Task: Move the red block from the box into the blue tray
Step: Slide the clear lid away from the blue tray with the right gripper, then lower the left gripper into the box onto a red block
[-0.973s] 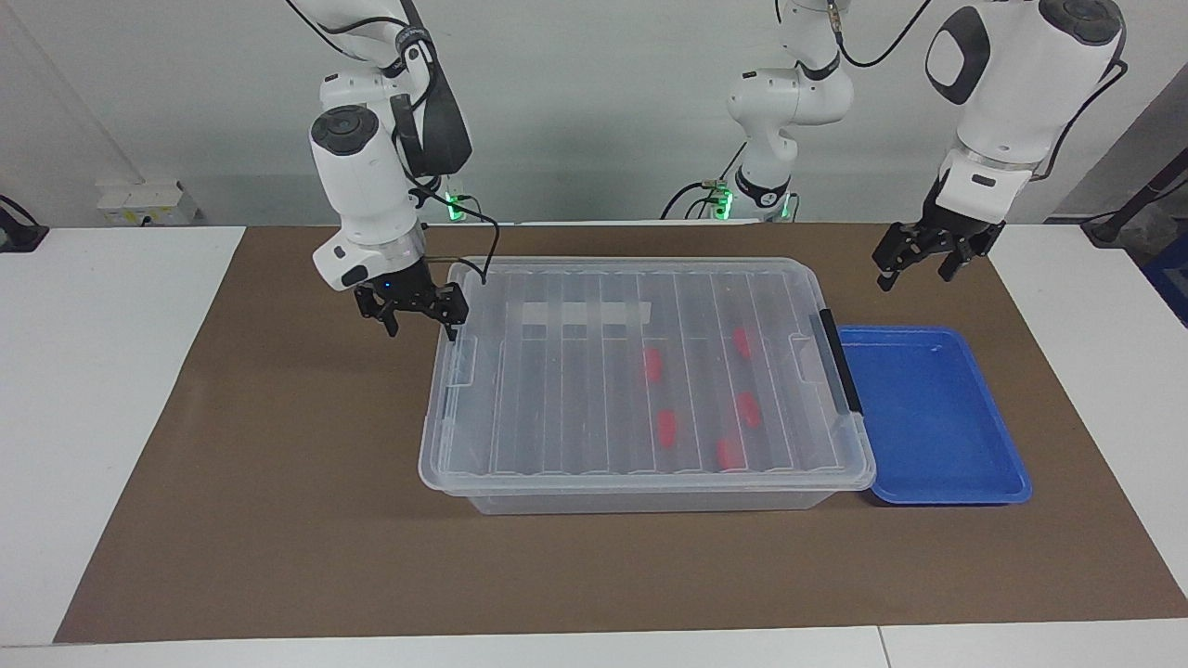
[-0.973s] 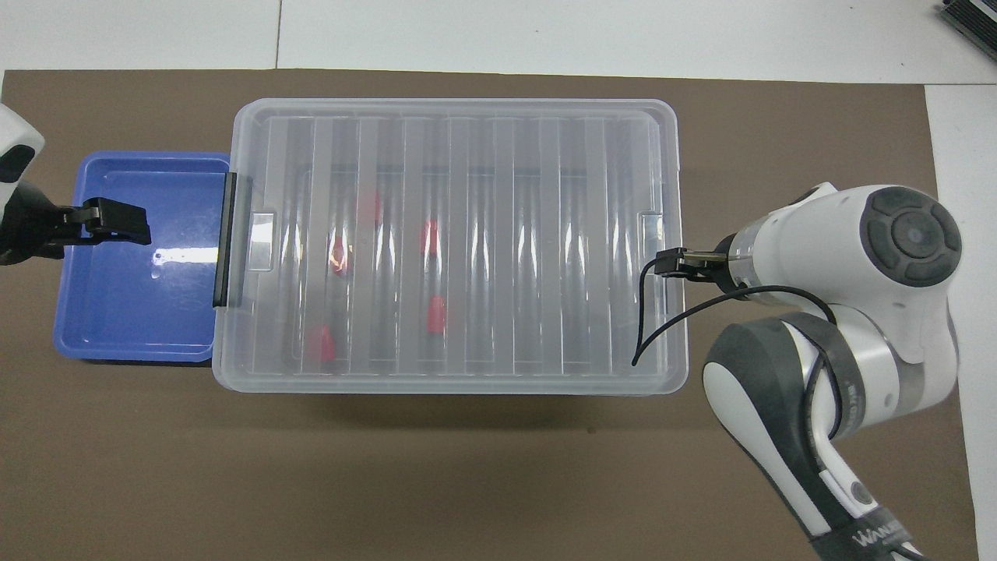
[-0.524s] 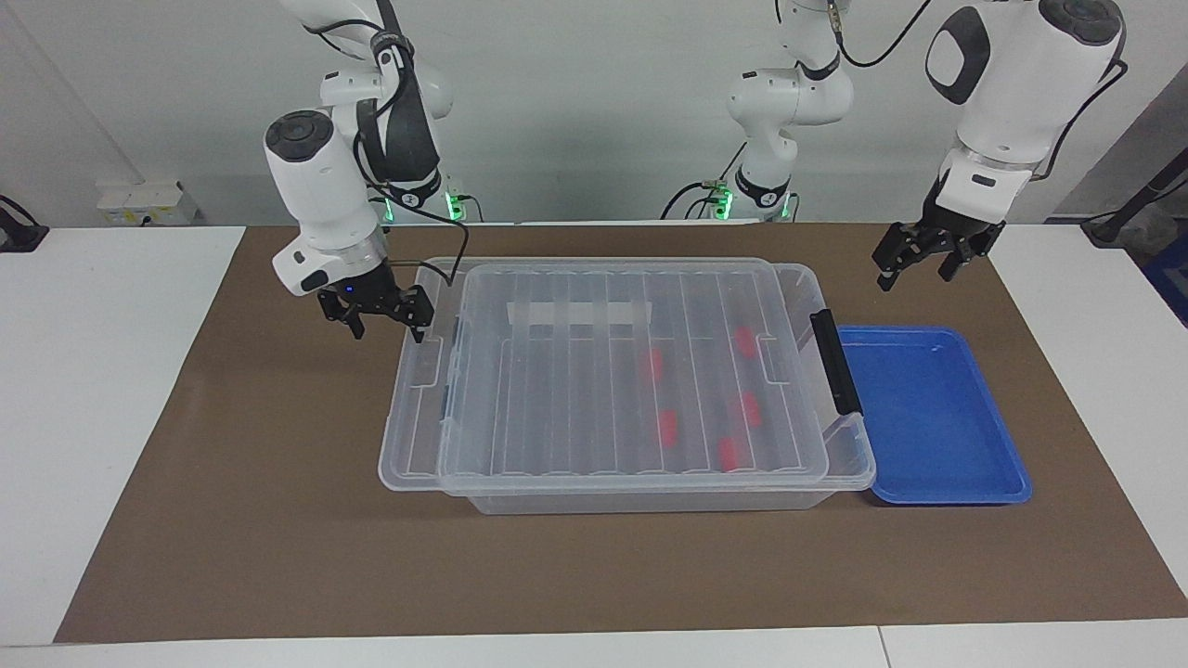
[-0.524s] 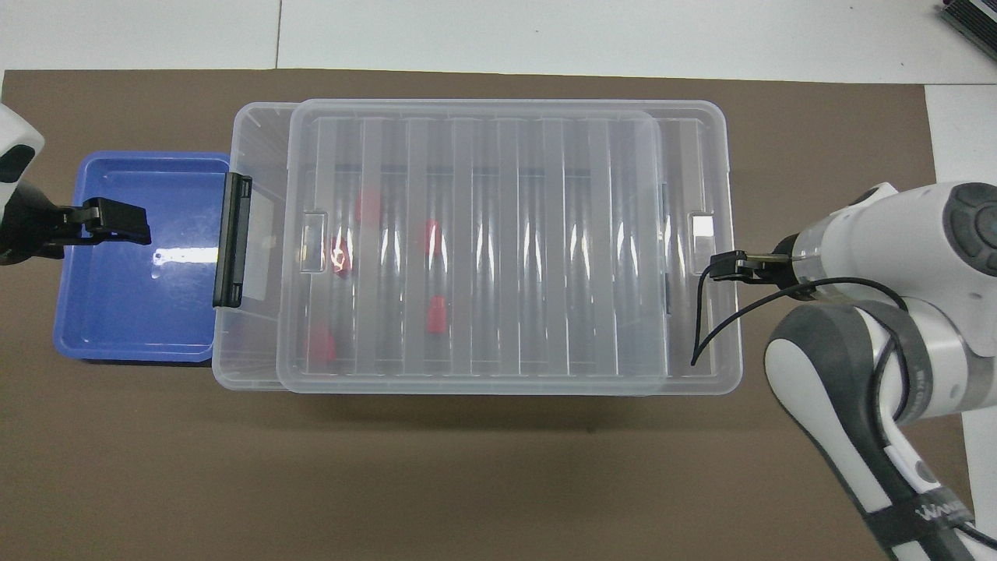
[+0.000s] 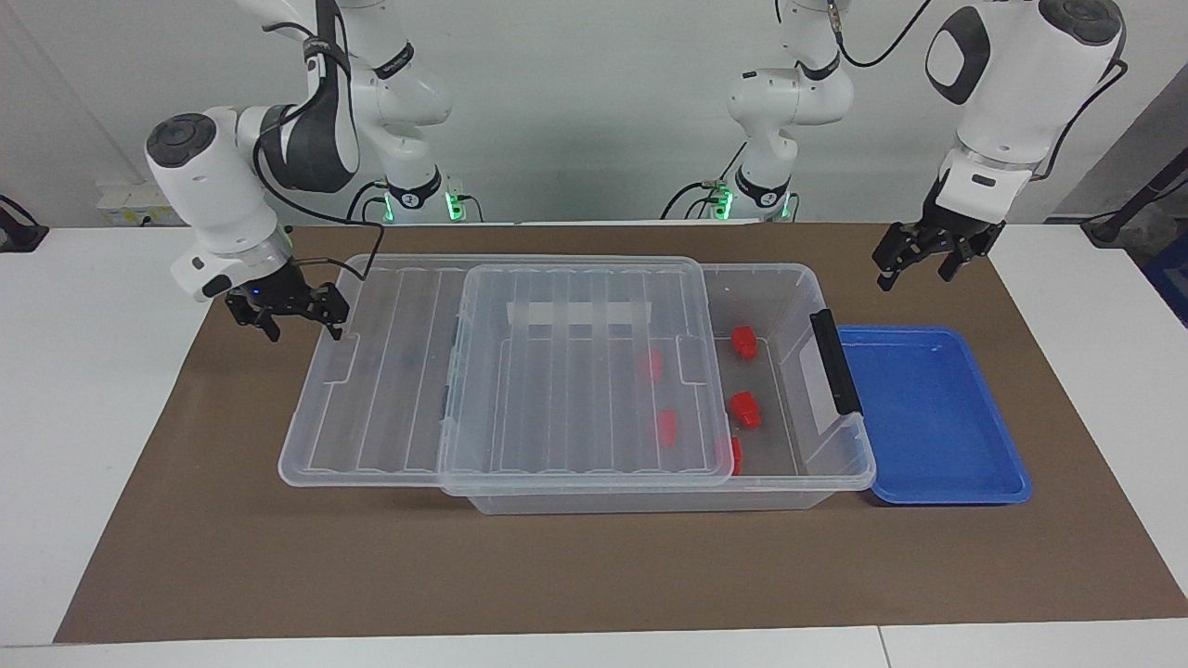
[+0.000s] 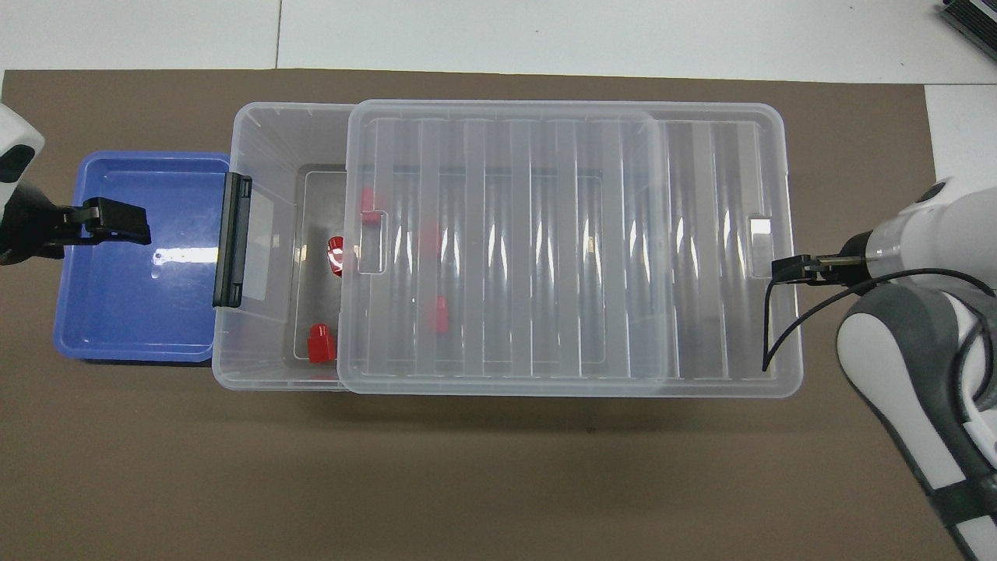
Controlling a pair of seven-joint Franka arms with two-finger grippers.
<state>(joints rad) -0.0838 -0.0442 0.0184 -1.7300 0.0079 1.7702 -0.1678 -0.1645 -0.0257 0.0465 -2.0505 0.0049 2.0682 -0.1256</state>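
The clear box (image 5: pixel 820 295) (image 6: pixel 258 129) stands mid-table with its ribbed lid (image 5: pixel 566 408) (image 6: pixel 545 234) slid partway toward the right arm's end. Its other end is uncovered. Two red blocks (image 5: pixel 744 340) (image 6: pixel 319 344) lie bare on the box floor there, a third sits half under the lid's edge, and more show through the lid. The blue tray (image 5: pixel 928 417) (image 6: pixel 132 312) lies against the box's black-handled end, with nothing in it. My right gripper (image 5: pixel 304 330) (image 6: pixel 790 269) is open at the lid's outer end rim. My left gripper (image 5: pixel 914 276) (image 6: pixel 128 224) hangs open over the tray and waits.
A brown mat (image 5: pixel 594 566) covers the table under everything. White tabletop (image 5: pixel 83 390) borders it at both ends. The lid now overhangs the box toward the right arm's end.
The right gripper has moved toward its own end of the table and the lid has slid with it, baring the box's tray-side end and some red blocks. The left arm has stayed still.
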